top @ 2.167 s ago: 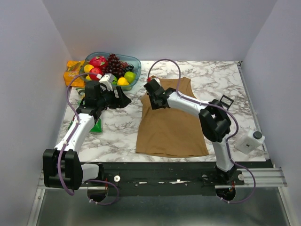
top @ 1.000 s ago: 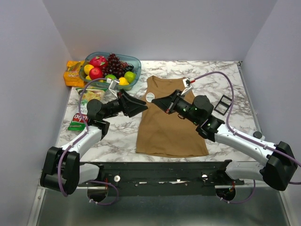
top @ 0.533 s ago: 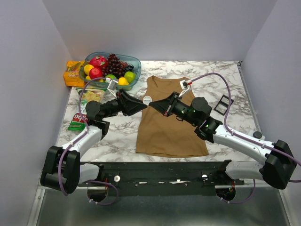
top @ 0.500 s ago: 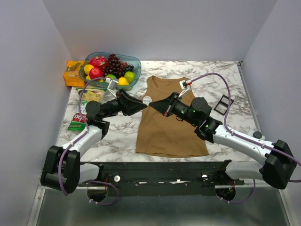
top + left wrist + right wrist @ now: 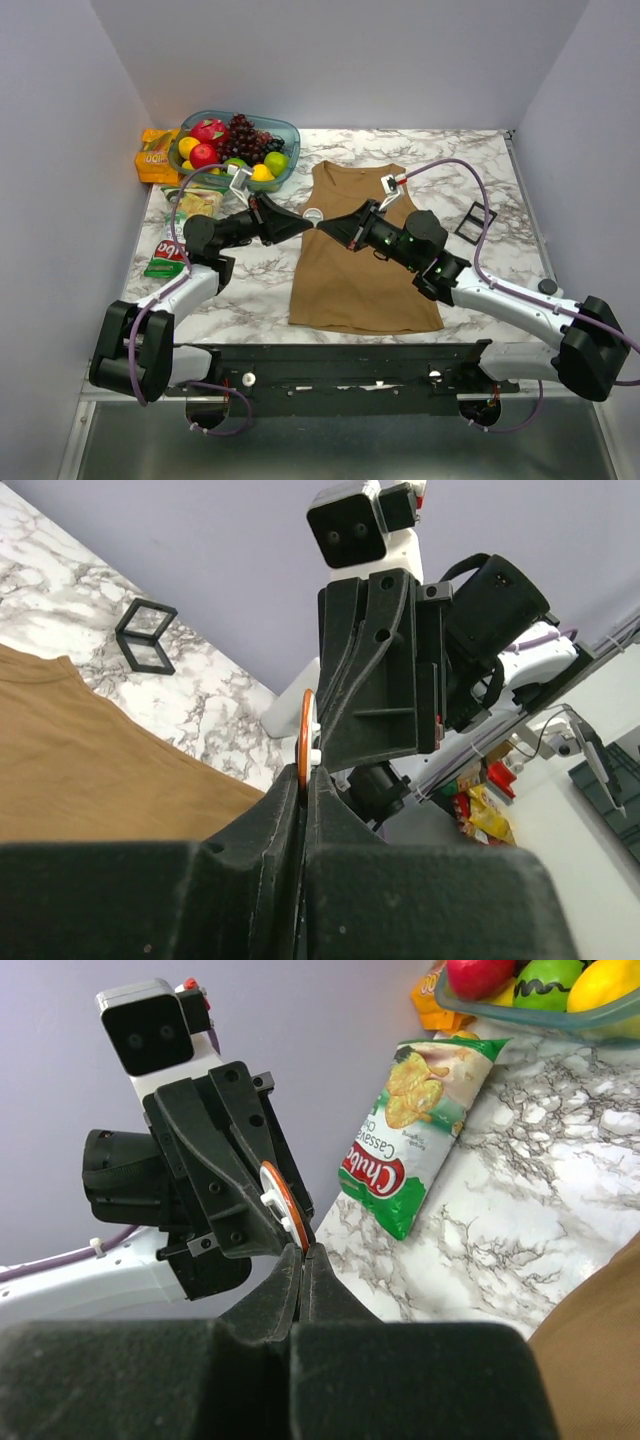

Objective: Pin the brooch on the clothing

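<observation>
White shells between bulky black joints clothe the left arm [image 5: 172,288] and right arm [image 5: 510,298], each trailing a looping purple cable [image 5: 455,161]. The left claw [image 5: 306,226] and right claw [image 5: 324,226] are matte black wedges (ribbed, with screw holes). A white two-lensed camera block [image 5: 345,525] tops each wrist.

Right end effector [image 5: 323,227] bars the left end effector [image 5: 307,226]; fruit bowl [image 5: 293,130] beyond.

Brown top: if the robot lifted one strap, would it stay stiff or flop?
Probably flop: the top lies thin and flat against the table. It looks light, and may slide or bunch when pushed on smooth marble.
</observation>
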You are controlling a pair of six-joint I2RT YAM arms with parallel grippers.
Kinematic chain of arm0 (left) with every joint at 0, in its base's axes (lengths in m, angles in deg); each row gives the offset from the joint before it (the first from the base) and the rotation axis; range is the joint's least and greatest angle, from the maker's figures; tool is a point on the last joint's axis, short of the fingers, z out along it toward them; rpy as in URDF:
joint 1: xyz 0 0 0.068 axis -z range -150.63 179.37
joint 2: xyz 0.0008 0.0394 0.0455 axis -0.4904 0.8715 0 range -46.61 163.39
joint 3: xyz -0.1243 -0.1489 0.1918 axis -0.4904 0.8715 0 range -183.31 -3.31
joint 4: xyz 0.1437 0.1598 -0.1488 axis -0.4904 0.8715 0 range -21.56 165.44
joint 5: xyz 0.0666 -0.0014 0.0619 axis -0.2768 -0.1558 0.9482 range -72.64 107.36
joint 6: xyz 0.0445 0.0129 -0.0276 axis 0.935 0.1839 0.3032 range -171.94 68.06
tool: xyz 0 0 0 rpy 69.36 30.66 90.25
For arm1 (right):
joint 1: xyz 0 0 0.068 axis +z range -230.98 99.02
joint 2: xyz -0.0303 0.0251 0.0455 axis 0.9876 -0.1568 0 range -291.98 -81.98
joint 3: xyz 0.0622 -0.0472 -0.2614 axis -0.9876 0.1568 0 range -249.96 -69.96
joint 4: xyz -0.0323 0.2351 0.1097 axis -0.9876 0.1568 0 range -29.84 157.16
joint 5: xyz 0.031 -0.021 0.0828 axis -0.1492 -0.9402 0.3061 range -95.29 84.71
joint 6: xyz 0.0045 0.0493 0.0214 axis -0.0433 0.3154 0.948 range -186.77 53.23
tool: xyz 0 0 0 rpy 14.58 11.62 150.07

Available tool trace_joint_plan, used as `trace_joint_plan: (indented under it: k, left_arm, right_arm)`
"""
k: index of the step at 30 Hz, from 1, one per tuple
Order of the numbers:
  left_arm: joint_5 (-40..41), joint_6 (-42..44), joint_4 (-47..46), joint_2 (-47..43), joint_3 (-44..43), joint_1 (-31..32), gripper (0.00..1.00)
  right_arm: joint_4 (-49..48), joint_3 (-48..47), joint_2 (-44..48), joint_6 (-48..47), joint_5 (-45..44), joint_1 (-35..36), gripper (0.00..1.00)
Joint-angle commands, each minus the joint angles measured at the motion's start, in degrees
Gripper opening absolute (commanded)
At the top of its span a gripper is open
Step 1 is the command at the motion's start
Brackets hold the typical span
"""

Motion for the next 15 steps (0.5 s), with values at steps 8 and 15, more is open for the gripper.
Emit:
trace_joint_plan:
  k: [8, 15]
  left_arm:
    - [-3.6, 16.0, 23.8, -2.6, -4.0, 5.2, 0.0]
    - [-4.2, 30.2, 43.9, -4.4, -8.9, 10.7, 0.0]
  right_arm:
    - [11.9, 0.7, 8.9, -8.1, 0.2, 0.0, 0.66]
    - [18.8, 5.5, 18.3, -11.3, 2.4, -0.4, 0.71]
